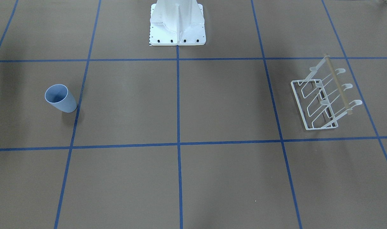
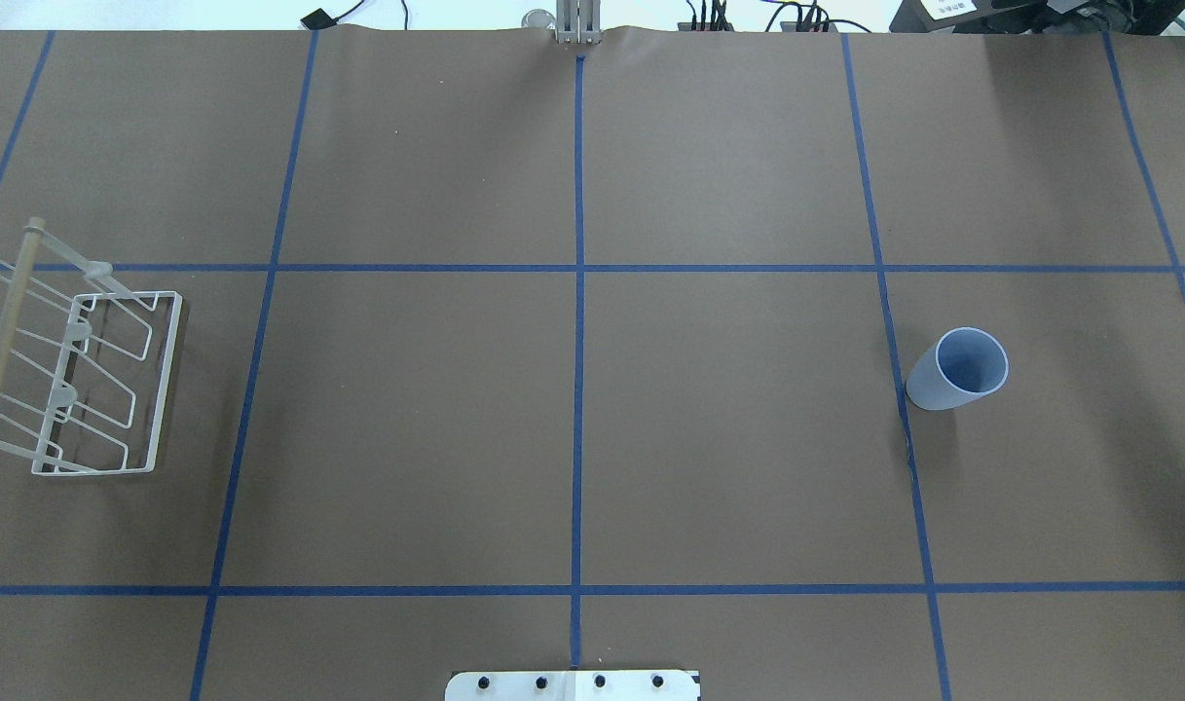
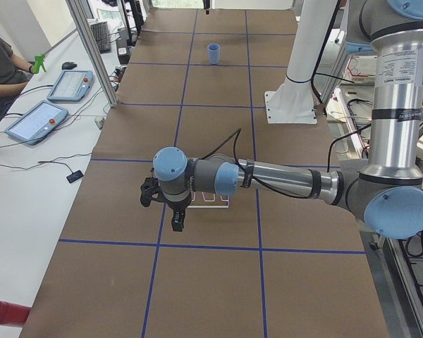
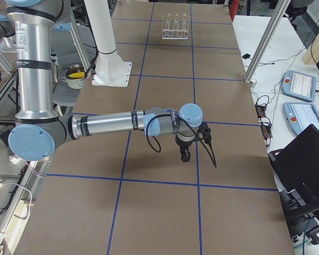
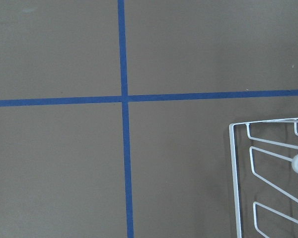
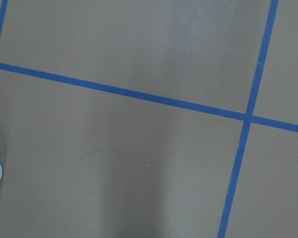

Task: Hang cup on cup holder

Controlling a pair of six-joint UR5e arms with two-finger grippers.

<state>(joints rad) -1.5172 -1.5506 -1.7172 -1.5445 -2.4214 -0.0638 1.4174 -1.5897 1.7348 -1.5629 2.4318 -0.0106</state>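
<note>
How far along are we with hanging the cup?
Nothing is done yet. The cup stands upright on the table, untouched, far from the cup holder, which carries nothing. Nothing is in hand. Left: grasping it, carrying it across, hanging it on a prong.

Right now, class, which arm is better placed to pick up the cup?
Right, probably. The cup stands on the robot's right side; the cup holder sits far off on its left.
</note>
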